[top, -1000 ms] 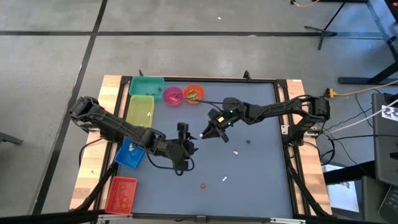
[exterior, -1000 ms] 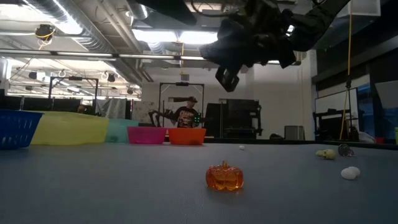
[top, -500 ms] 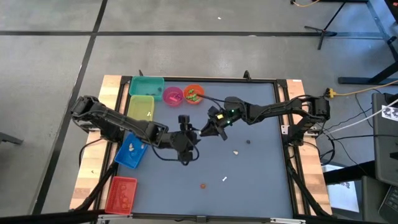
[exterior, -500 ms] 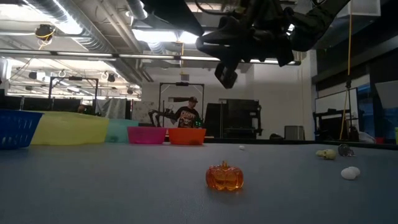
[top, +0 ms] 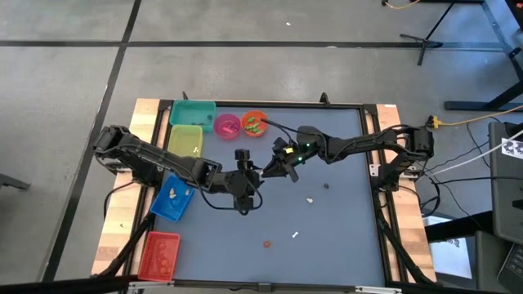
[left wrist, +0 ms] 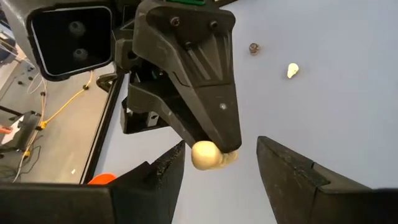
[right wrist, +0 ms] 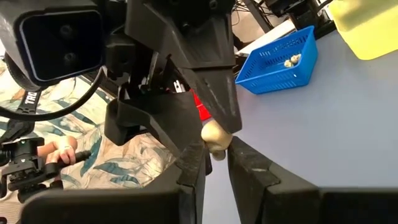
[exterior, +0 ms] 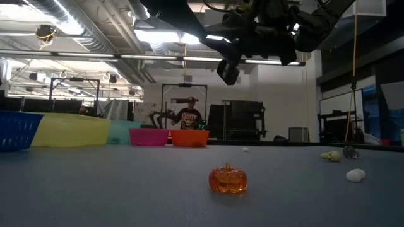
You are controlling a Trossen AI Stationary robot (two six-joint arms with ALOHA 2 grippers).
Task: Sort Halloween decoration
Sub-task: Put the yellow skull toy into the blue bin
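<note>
Bright ceiling lights glare in the low view; shadows are soft.

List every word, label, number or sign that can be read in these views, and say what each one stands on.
"TRO": white letters on a dark arm link in the right wrist view; the rest of the word is hidden.
Black-and-white tag at the right edge of the high view: only a pattern shows, too small to read any characters.
No other text can be read in any view.
</note>
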